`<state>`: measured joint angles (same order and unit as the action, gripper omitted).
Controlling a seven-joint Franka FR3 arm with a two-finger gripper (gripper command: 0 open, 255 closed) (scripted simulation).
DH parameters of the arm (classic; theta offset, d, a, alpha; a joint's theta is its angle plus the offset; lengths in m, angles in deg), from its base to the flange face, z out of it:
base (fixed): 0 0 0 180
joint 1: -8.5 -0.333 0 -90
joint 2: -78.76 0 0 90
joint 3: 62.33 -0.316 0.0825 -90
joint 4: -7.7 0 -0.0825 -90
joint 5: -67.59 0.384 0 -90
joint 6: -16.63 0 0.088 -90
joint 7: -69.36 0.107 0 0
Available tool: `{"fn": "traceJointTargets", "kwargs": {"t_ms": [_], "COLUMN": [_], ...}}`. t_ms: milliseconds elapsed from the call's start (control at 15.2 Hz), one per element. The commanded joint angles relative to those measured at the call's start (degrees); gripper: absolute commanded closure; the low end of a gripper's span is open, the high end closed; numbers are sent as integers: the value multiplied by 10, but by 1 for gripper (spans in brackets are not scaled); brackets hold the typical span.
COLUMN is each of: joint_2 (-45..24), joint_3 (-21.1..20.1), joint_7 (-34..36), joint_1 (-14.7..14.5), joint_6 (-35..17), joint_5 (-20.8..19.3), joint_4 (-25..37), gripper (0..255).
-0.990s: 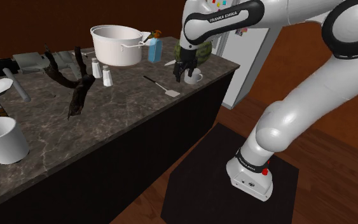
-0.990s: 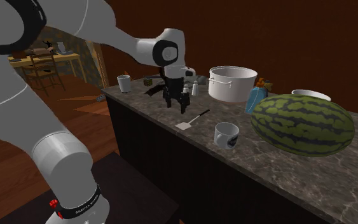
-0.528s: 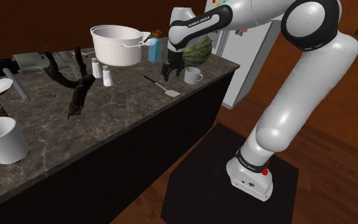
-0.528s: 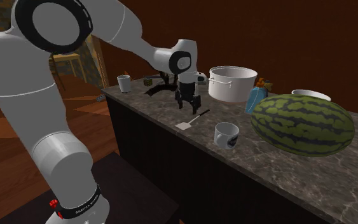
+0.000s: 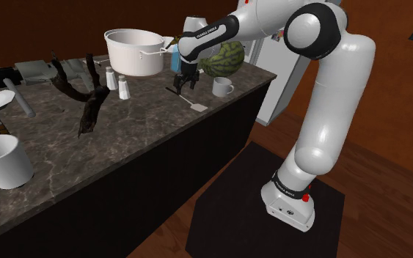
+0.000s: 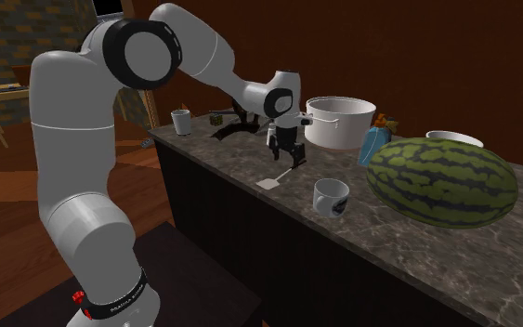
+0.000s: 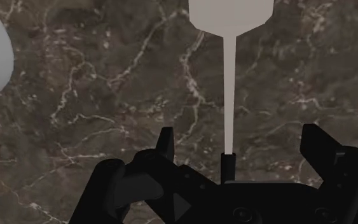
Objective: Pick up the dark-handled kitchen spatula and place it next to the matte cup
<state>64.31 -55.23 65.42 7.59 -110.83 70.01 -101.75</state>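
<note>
- First, at the shoulder view's lower left, a white cup stands upright on the dark marbled counter, well apart from the spatula.
- Next along, a dark twisted branch lies on the counter, with two small shakers and a big white pot behind it.
- Just right of the pot, a blue bottle stands close behind the gripper.
- The gripper points straight down over the spatula's handle end. In the wrist view its fingers are spread wide, one on each side of the dark handle, and neither touches it.
- The spatula lies flat on the counter. In the shoulder view its long axis runs on a slant, with the dark handle up-left toward the pot and the pale blade down-right toward the counter's front edge.
- In the second exterior view the blade also sits nearest the front edge, and the handle points back toward the pot.
- Right of the blade, a white mug stands near it but apart, with a striped watermelon behind.
- Farthest right, the white arm rises from its stand on a dark mat.
</note>
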Motion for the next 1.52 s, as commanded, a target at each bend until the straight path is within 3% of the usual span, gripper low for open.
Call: {"fn": "traceJointTargets", "kwargs": {"t_ms": [0,330,858,924,1452], "joint_2": [-12,-32,-33,-33,-33], "joint_3": [-1,-2,-2,-2,-2], "joint_7": [-1,-3,-3,-3,-3], "joint_1": [0,1,1,1,1], "joint_6": [-11,-40,-40,-40,-40], "joint_5": [2,6,6,6,6], "joint_4": [2,-7,-7,-7,-7], "gripper": [0,0,0,255,255]}}
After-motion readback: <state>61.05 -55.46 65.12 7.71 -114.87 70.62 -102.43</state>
